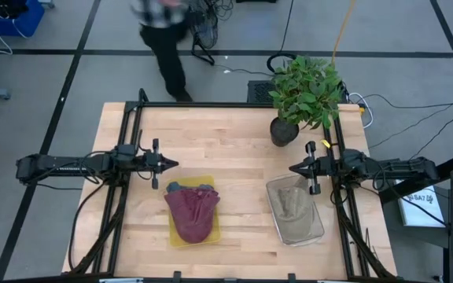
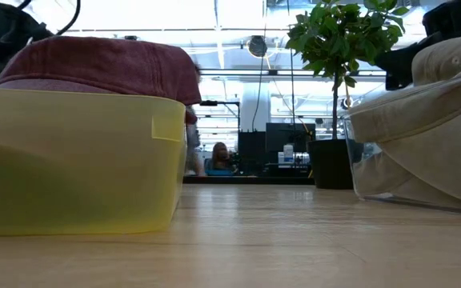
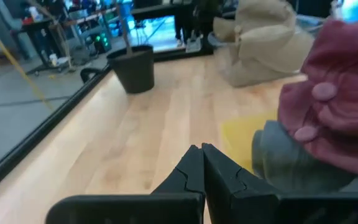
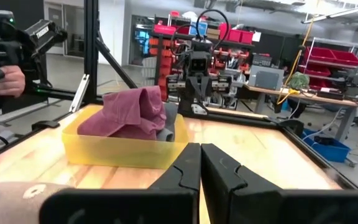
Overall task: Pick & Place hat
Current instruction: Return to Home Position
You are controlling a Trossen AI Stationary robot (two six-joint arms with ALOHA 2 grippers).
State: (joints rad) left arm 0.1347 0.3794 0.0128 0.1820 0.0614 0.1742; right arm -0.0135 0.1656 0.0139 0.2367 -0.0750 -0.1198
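The yellow bin (image 1: pixel 174 229) sits on the wooden table (image 1: pixel 234 134) left of centre, towards the near edge, and it is heaped. A red cap (image 1: pixel 194 212) lies on top and spills over the rim only at the far corners, and a grey-blue cap (image 1: pixel 185 187) pokes out from under it at the bin's far end. From table height the red cap domes well above the yellow wall. To the right, well apart, is a clear bin (image 1: pixel 315 228) holding tan fabric that looks like a tan cap (image 1: pixel 293 206); whether there is one piece or more cannot be told. It too rises above its wall. A potted plant (image 1: pixel 307 88) stands far right on the table, its dark pot (image 1: pixel 283 132) just beyond the clear bin's far end. The left gripper (image 1: pixel 173 163) hangs just beyond the yellow bin's far-left corner, clear of the caps, and its wrist view shows the two dark fingers (image 3: pixel 191 163) pressed together with nothing between them. The right gripper (image 1: pixel 292 167) hangs opposite, just past the clear bin's far end, pointing back at the left one — its fingers (image 4: pixel 188 160) are likewise closed tip to tip and empty. A person (image 1: pixel 163 31) is on the floor beyond the table's far edge.
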